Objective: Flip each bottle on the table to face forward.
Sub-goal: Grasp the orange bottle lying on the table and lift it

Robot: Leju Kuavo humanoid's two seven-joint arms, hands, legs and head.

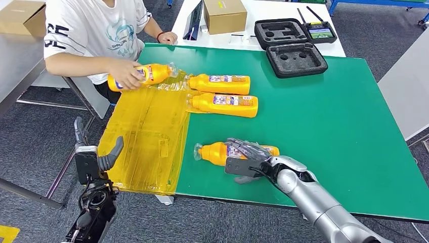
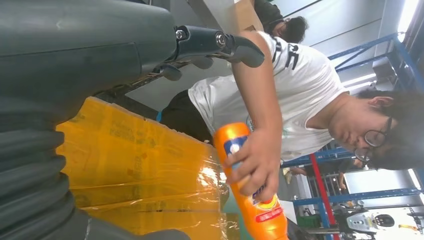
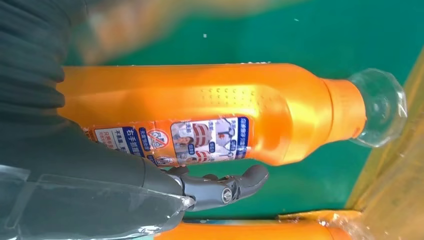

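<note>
Low in the middle of the head view, the right robot hand (image 1: pixel 249 154) lies over the nearest orange bottle (image 1: pixel 218 152), its fingers draped on top; it looks like a grip, but a loose one. That bottle lies on its side on the green desk (image 1: pixel 329 116), long way across the frame, clear cap (image 1: pixel 198 151) pointing left. At lower left the left robot hand (image 1: pixel 93 152) hangs off the desk, spread and holding nothing, so the right one is much nearer. Two more bottles (image 1: pixel 222 93) lie higher up, and a person's hand (image 1: pixel 126 73) holds a fourth.

Up close in the left wrist view, the person grips that bottle over yellow plastic wrap (image 2: pixel 135 165).

Across the right wrist view, the bottle's label faces the camera and a finger curls beneath it.
</note>
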